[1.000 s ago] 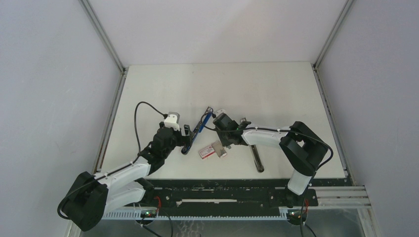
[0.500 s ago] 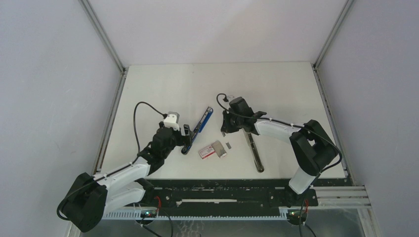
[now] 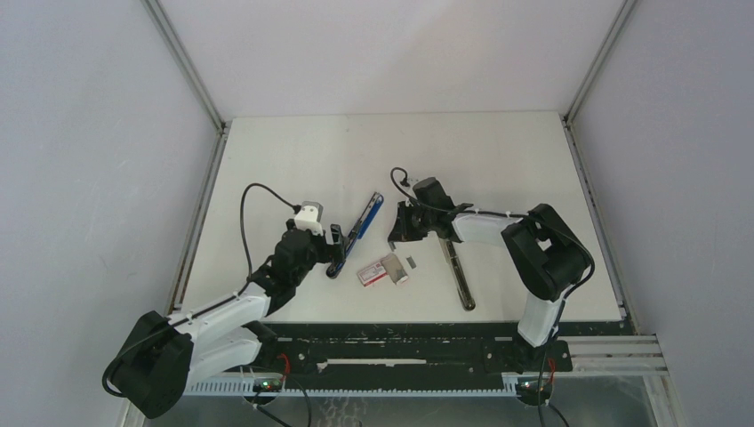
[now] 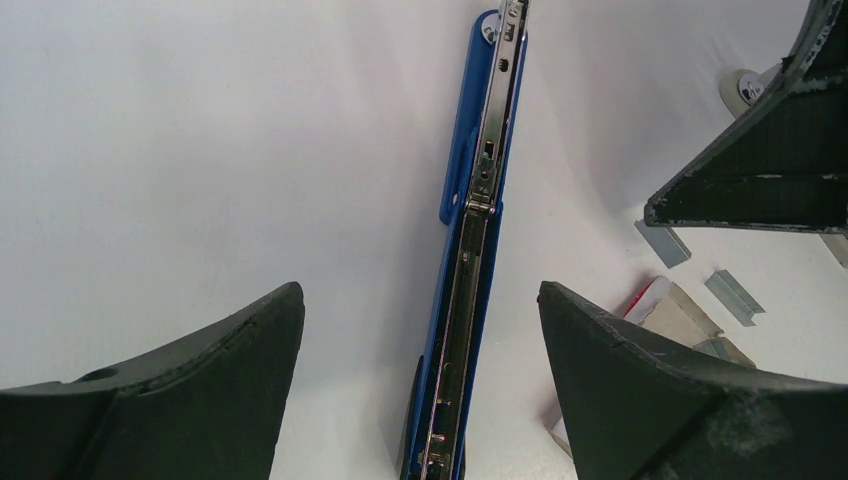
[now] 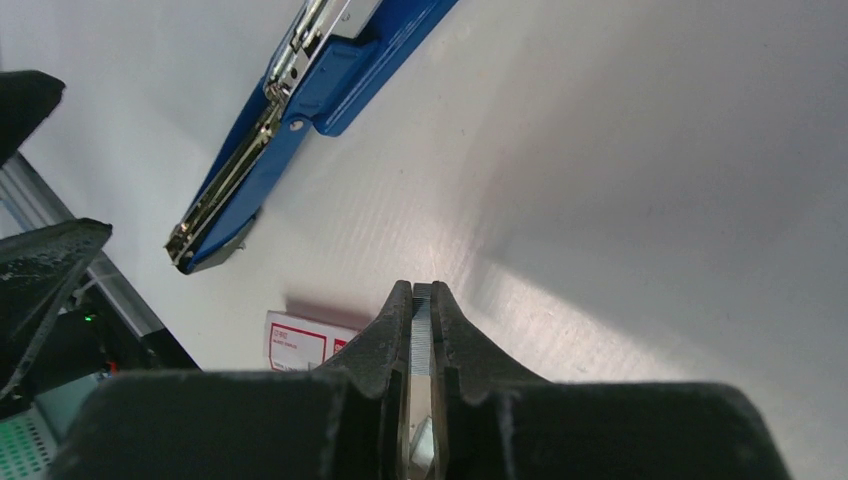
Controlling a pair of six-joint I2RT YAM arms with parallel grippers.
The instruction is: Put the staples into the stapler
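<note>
Staple strip: clamped in right end effector. Stapler: open, just left of it, long axis near-left to far-right. Left end effector: released, straddling stapler's near end.

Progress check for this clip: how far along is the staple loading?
Done: the blue metal stapler lies opened flat, magazine rail exposed, with the red-and-white staple box nearby. In hand: the right gripper is pinching a silver staple strip; the open left gripper straddles the stapler. Left: seating the strip and closing up.
</note>
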